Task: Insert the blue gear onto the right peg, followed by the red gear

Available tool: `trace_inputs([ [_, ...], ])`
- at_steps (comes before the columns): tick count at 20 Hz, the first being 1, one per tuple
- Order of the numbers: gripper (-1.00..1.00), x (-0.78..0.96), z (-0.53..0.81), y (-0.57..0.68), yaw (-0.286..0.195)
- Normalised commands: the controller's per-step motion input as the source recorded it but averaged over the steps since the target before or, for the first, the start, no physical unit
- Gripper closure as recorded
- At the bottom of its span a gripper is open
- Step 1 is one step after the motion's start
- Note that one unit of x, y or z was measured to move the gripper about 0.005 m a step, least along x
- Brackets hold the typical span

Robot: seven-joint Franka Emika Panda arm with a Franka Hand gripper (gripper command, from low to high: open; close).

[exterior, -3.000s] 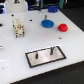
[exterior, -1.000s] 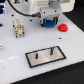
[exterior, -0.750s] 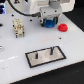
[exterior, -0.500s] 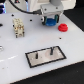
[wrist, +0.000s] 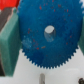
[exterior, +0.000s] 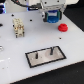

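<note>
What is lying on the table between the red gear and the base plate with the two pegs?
A small dark piece: in the exterior view, it lies on the white table between the red gear and the base plate.

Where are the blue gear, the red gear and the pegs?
blue gear (wrist: pixel 37 42), wrist view, on its flat face beside the centre hole.
red gear (exterior: pixel 63 27), exterior view, on its top.
pegs (exterior: pixel 50 50), exterior view, on the peg nearer that view's right.
</note>
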Motion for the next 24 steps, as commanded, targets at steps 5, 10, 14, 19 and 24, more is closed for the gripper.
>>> trace_inputs([
  [5,1.0,0.82,0.46,-0.12,0.0],
  [10,1.0,0.82,0.44,-0.12,0.0],
  [14,1.0,0.83,0.4,-0.13,0.0],
  [19,1.0,0.83,0.29,-0.17,0.0],
  [24,1.0,0.83,0.17,-0.21,0.0],
])
